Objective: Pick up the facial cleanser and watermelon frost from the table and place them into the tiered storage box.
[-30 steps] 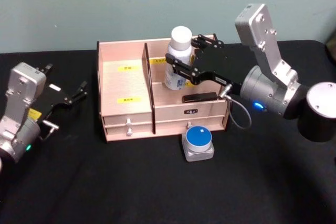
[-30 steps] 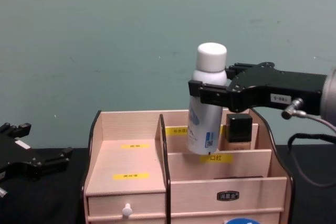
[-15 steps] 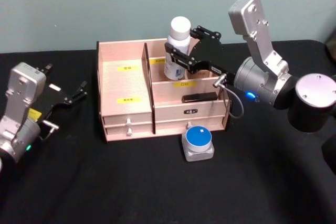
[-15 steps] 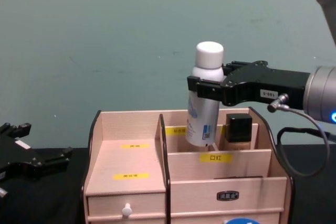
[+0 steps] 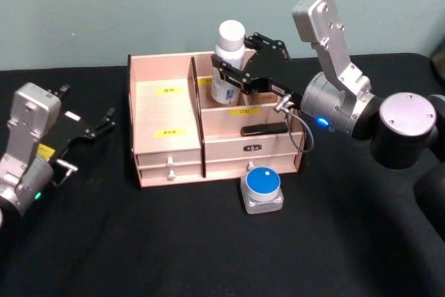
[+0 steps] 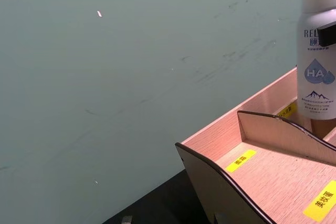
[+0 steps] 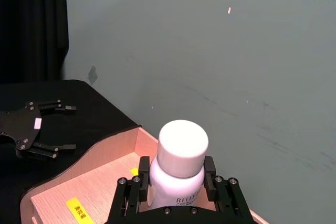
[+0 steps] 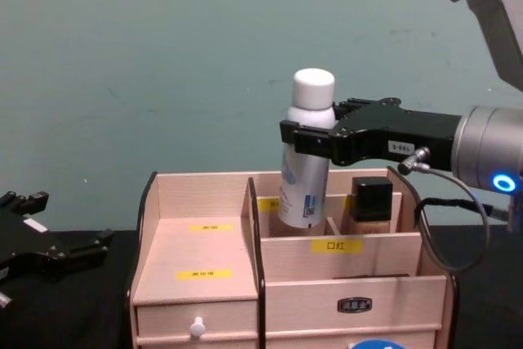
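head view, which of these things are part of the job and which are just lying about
Job: bottle, held by the right tool at the back row of the box; blue-lidded case before the box, probably the frost.
Lying about: black-capped jar in the back row; flat black item on the middle tier; left tool, parked open at left.

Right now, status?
Right gripper shut on bottle, upright, base just inside box's back tier. Left gripper open, above table left of box. Black-capped jar in next slot, close beside.
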Robot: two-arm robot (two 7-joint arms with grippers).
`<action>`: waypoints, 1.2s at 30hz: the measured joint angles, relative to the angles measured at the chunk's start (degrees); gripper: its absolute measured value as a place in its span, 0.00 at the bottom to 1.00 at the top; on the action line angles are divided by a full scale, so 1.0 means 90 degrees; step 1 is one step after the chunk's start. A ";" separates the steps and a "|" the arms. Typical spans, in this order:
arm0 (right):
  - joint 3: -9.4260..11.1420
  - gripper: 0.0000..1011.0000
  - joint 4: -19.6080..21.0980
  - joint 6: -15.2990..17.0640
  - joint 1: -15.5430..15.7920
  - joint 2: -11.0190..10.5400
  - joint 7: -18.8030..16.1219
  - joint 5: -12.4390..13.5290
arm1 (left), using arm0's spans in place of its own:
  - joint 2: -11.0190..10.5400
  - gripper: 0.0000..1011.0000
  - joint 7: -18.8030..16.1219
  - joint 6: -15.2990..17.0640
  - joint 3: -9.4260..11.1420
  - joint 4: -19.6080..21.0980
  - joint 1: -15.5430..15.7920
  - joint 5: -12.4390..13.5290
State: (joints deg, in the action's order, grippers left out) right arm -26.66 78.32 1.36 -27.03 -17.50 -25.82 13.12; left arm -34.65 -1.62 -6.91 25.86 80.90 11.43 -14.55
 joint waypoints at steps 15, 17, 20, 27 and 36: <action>-0.0055 0.60 -0.0247 -0.0041 -0.0113 0.0110 -0.0054 -0.0029 | 0.0000 1.00 0.0000 0.0000 0.0000 0.0000 -0.0001 0.0000; -0.0057 0.60 -0.0296 -0.0046 -0.0131 0.0126 -0.0054 -0.0033 | 0.0000 1.00 0.0000 0.0000 0.0000 0.0000 0.0000 0.0000; -0.0057 0.60 -0.0342 -0.0055 -0.0150 0.0143 -0.0063 -0.0033 | 0.0000 1.00 0.0000 0.0000 0.0000 0.0000 0.0000 0.0000; -0.0065 0.60 -0.0434 -0.0064 -0.0187 0.0180 -0.0107 -0.0017 | 0.0000 1.00 0.0000 0.0000 0.0000 0.0000 0.0000 0.0000; -0.0085 0.60 -0.0604 -0.0073 -0.0240 0.0211 -0.0158 0.0025 | 0.0000 1.00 0.0000 0.0000 0.0000 0.0000 0.0000 0.0000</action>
State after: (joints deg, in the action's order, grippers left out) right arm -27.42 72.88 0.70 -29.19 -15.60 -27.24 13.34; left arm -34.65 -1.62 -6.91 25.86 80.90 11.43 -14.55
